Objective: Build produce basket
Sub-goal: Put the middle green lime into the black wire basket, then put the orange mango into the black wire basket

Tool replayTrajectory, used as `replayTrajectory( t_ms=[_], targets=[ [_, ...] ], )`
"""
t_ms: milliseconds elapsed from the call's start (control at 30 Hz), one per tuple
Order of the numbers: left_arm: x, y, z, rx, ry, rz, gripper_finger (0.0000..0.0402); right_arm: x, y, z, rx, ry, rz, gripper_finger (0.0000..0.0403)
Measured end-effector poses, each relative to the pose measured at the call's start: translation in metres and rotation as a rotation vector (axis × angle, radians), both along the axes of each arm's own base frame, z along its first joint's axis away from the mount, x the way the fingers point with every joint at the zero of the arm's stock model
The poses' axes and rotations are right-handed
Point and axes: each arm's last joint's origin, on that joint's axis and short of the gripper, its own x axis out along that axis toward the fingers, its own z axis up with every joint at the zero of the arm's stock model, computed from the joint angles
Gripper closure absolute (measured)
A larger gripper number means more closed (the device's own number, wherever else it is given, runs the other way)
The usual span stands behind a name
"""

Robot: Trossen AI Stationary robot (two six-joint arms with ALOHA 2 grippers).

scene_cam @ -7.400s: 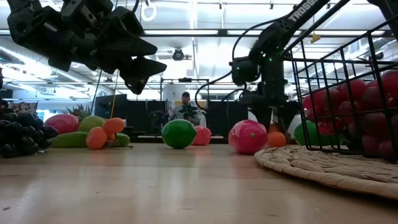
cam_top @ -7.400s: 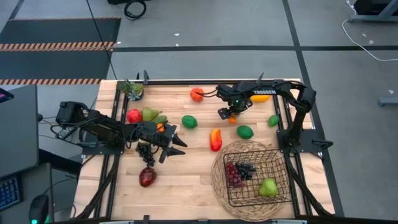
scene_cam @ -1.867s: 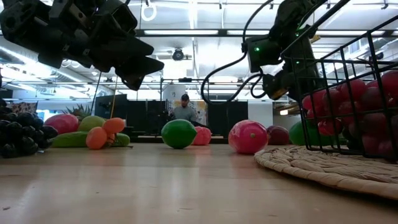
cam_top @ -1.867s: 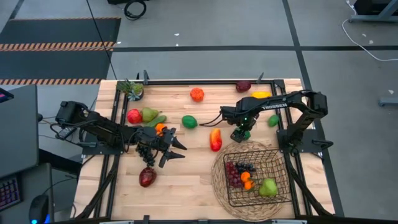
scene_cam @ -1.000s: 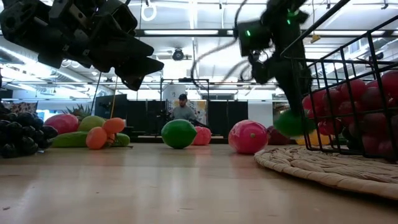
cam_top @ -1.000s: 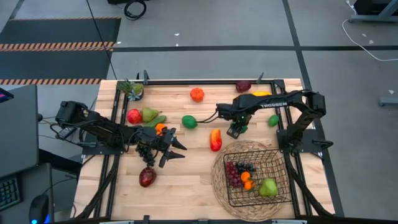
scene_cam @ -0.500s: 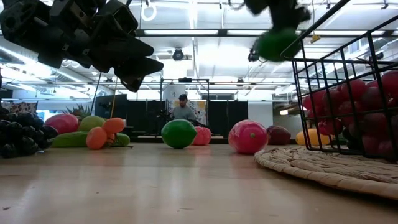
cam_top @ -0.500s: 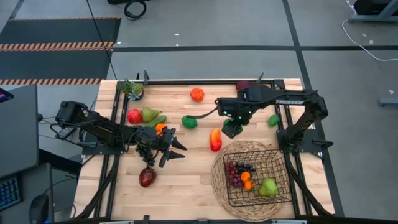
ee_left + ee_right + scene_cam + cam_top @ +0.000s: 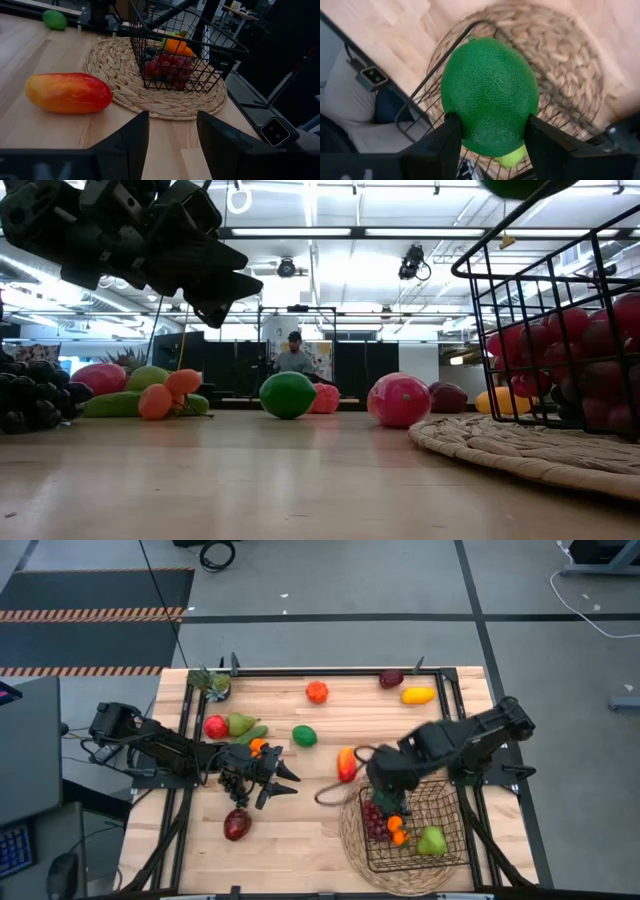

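Observation:
My right gripper [image 9: 386, 783] is shut on a green fruit [image 9: 490, 95] above the far left part of the black wire basket [image 9: 412, 826]. The basket stands on a round tan woven mat [image 9: 352, 832] and holds red grapes [image 9: 375, 822], small orange fruit [image 9: 396, 829] and a green pear [image 9: 431, 841]. In the low view the green fruit [image 9: 515, 186] shows at the top, above the basket's rim [image 9: 500, 235]. My left gripper [image 9: 280, 778] is open and empty, well above the table beside dark grapes [image 9: 233, 783]. It faces a red-orange mango [image 9: 67, 92]. My right gripper pinches the green fruit's two opposite sides [image 9: 457, 117] between its two fingers [image 9: 437, 150]. The fingers come from above, pointing down. The fruit is lifted clear, hanging over the basket's rim and the mat.
Loose on the table: a mango [image 9: 346, 764], a green fruit [image 9: 304, 736], an orange-red fruit [image 9: 317, 692], a dark purple one [image 9: 391, 679], a yellow one [image 9: 418, 695], a red fruit [image 9: 215, 726], a pear [image 9: 240, 723], a dark red fruit [image 9: 237, 825]. A person shows far behind.
My right gripper has lifted the green fruit clear of the table beyond the mat. It has carried the fruit up and toward the table's near edge, to a spot over the basket. My left gripper has kept still.

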Motion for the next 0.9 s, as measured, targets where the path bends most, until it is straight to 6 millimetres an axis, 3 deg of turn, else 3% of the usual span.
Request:
replayTrajectory(
  t_ms=[233,467,733,900],
  targets=[
    [0.0,0.0,0.0,-0.01,0.002,0.012,0.023,-0.007,0.029,-0.005,-0.063,-0.029,-0.023,0.0206],
    [0.0,0.0,0.0,-0.021,0.001,0.023,0.023,-0.009,0.038,-0.023,-0.115,0.021,-0.024,0.0202],
    [0.0,-0.001,0.0,-0.022,0.005,0.018,0.023,-0.015,0.036,-0.057,-0.163,0.162,-0.019,0.0127],
    [0.0,-0.001,0.0,-0.021,0.007,0.017,0.023,-0.016,0.033,-0.067,-0.187,0.204,0.009,0.0078]
  ],
)
